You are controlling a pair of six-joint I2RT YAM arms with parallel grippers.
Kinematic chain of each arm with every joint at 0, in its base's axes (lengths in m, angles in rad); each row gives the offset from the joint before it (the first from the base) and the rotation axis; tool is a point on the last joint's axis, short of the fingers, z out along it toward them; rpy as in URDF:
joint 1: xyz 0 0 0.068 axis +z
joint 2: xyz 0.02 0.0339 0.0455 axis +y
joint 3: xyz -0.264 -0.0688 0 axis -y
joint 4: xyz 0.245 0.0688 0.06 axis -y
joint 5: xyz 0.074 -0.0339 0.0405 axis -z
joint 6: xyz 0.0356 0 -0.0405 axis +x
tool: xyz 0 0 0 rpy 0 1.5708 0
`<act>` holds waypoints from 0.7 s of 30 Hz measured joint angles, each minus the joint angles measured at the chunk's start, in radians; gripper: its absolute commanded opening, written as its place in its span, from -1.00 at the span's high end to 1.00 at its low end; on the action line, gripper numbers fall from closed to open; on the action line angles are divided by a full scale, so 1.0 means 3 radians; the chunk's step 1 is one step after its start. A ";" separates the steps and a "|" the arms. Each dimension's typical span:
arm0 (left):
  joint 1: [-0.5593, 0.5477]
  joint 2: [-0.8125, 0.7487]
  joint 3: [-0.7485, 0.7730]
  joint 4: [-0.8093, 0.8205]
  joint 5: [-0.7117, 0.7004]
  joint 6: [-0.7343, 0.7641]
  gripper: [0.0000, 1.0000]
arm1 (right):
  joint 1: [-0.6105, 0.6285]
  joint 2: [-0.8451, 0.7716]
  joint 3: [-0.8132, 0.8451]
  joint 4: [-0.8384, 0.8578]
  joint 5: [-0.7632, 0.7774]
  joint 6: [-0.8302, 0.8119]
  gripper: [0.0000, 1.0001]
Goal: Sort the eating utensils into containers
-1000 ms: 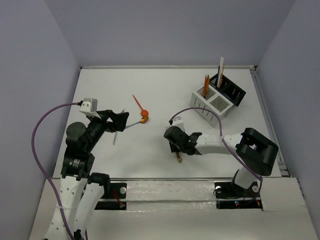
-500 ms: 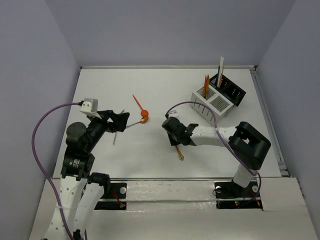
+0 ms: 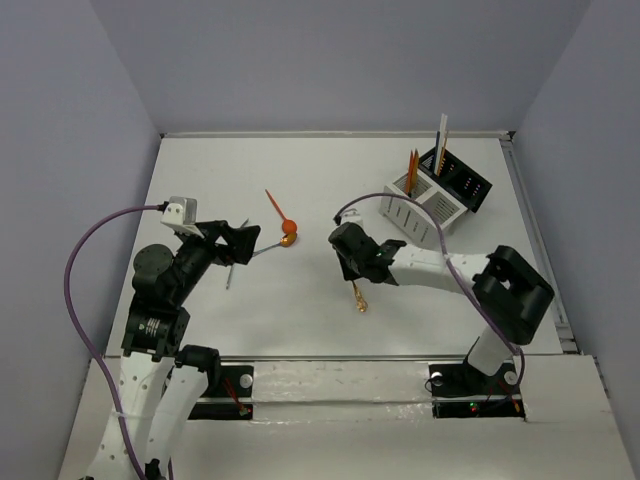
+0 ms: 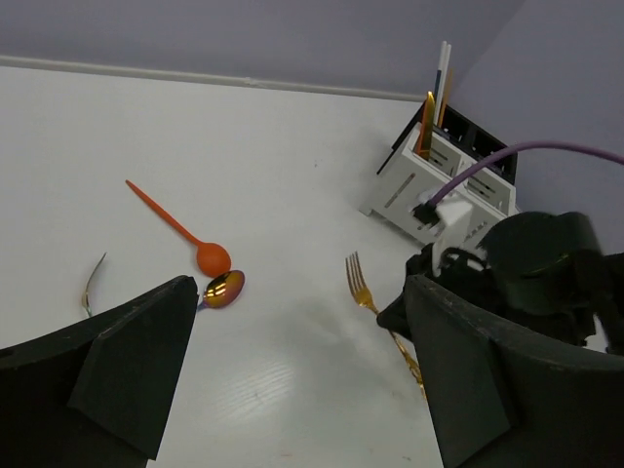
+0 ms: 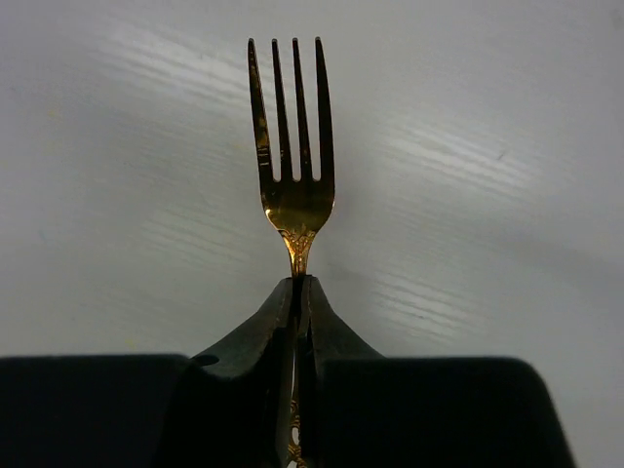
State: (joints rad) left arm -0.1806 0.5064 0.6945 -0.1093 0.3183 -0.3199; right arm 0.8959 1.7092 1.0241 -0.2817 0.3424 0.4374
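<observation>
My right gripper (image 5: 300,283) is shut on the neck of a gold fork (image 5: 292,175), tines pointing away from the wrist. From above, this gripper (image 3: 350,262) sits mid-table with the fork's handle end (image 3: 359,301) poking out toward the near edge. An orange spoon (image 3: 281,213) and a shiny spoon (image 4: 223,289) lie left of it. My left gripper (image 4: 302,370) hangs open above the table, nothing between its fingers. The white slatted caddy (image 3: 420,205) and the black box (image 3: 462,182) joined to it stand at the back right, with several utensils upright in them.
A thin dark utensil (image 3: 230,272) lies on the table beside the left arm. A purple cable (image 3: 385,208) loops over the right arm toward the caddy. Grey walls close in the table's back and sides.
The right gripper has closed on the gold fork and shifted slightly away from the near edge, the fork moving with it. The left arm has not moved.
</observation>
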 measured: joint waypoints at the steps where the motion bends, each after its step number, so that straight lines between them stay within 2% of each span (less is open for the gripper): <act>1: -0.0003 0.0000 0.0000 0.0000 0.0000 0.0000 -0.98 | -0.0031 -0.0139 -0.0001 0.0001 0.0047 -0.0017 0.86; 5: -0.0003 -0.0015 0.0000 -0.0001 0.0000 0.0000 -0.98 | -0.0277 -0.0834 -0.0001 0.0251 0.0290 -0.0107 0.86; 9: -0.0005 -0.0037 0.0000 -0.0004 -0.0001 0.0001 -0.98 | -0.0704 -0.1493 -0.0053 0.0855 0.0617 -0.0285 0.86; 11: -0.0013 -0.0042 0.0000 -0.0001 -0.0001 0.0000 -0.98 | -0.0955 -0.1631 -0.0098 0.1123 0.0724 -0.0381 0.86; 16: -0.0071 -0.0047 0.0000 -0.0004 -0.0010 0.0001 -0.98 | -0.1665 -0.1564 -0.0181 0.1726 0.0931 -0.0645 0.86; 21: -0.0116 -0.0053 0.0000 -0.0015 -0.0017 0.0001 -0.98 | -0.2061 -0.1272 -0.0193 0.2035 0.0932 -0.0797 0.86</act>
State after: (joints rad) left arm -0.2153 0.4904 0.6945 -0.1139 0.3134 -0.3195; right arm 0.2775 1.3277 0.9661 0.3286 0.6220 0.1982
